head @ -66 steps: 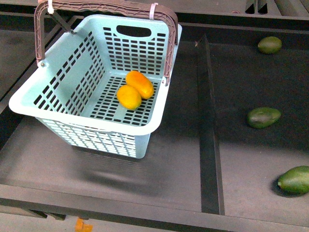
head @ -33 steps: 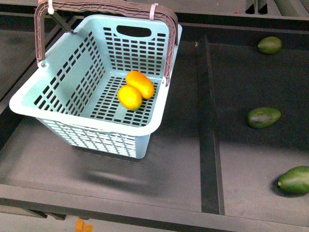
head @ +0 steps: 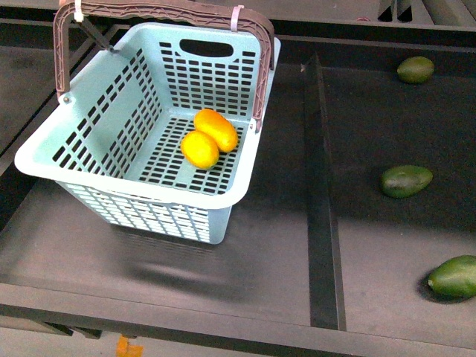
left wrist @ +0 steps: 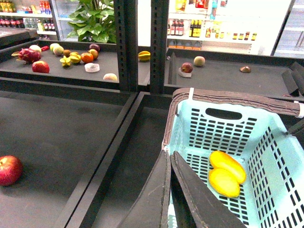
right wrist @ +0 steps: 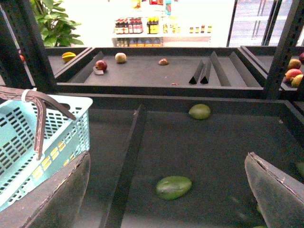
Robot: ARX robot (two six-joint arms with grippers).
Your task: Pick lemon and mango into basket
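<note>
- Nothing has shifted over the last second: the lemon and the mango lie touching on the floor of the basket, which sits toward the bench's far left corner; the task looks complete.
- Left gripper narrow, holding nothing; right gripper spread wide, empty.

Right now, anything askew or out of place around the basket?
Nothing odd. The basket sits upright on the shelf with the lemon and mango touching on its floor. Three green fruits lie loose in the bay to the right, none damaged.
</note>
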